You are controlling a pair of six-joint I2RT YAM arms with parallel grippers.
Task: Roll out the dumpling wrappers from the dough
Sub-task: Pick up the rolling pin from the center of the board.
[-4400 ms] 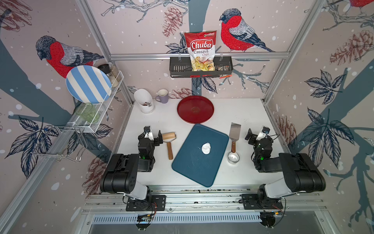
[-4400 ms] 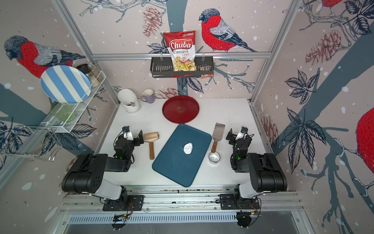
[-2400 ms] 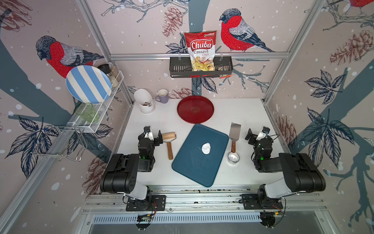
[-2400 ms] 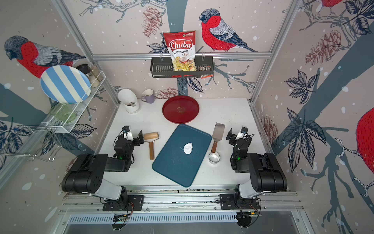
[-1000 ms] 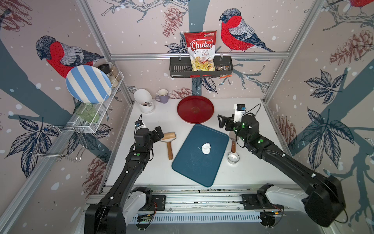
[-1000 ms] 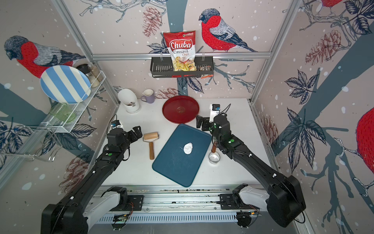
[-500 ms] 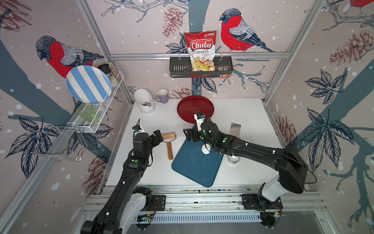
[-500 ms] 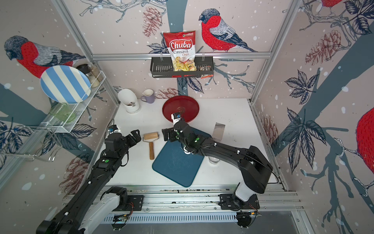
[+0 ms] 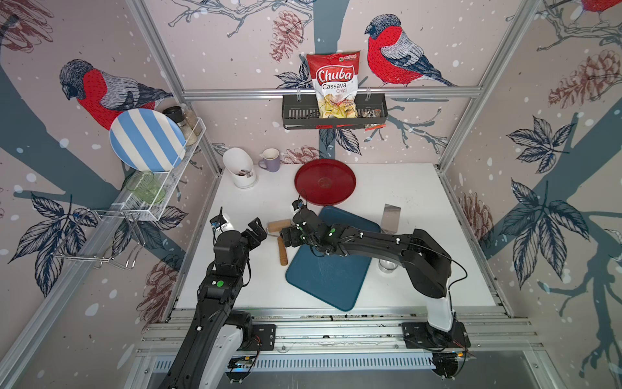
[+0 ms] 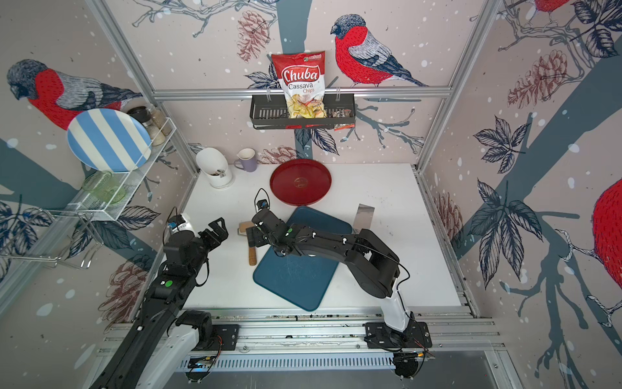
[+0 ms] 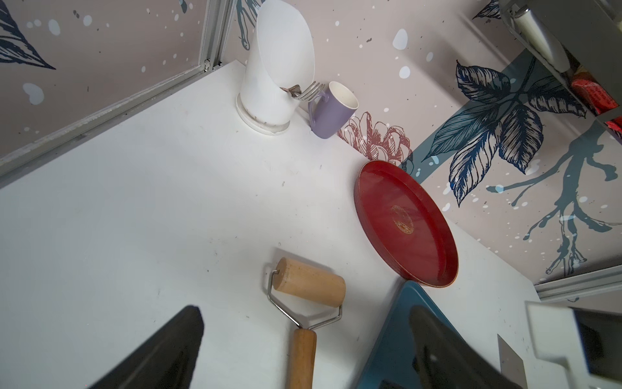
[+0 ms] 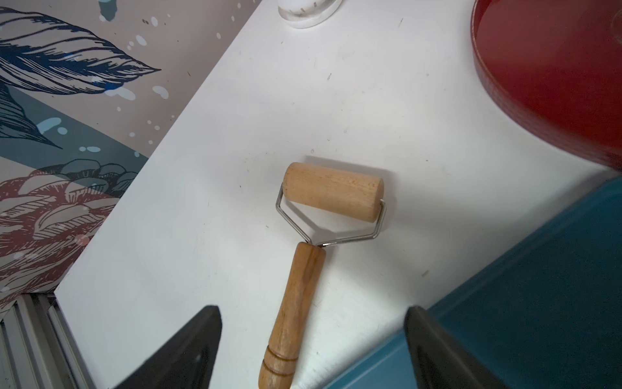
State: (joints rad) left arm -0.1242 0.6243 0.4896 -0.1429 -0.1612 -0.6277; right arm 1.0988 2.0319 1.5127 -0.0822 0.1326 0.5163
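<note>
Fork [image 11: 308, 91] in white holder [image 11: 269, 60]

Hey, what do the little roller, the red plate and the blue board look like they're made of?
The roller: pale wood with visible grain, bare or lightly sealed, held by a shiny bent metal wire. The red plate: glossy, with soft reflections, likely plastic or lacquer; I cannot tell which. The blue board: probably matte plastic, with faint pale scratches.

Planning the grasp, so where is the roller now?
In both top views the roller lies on the table just left of the blue board, its handle beneath the open right gripper.
</note>
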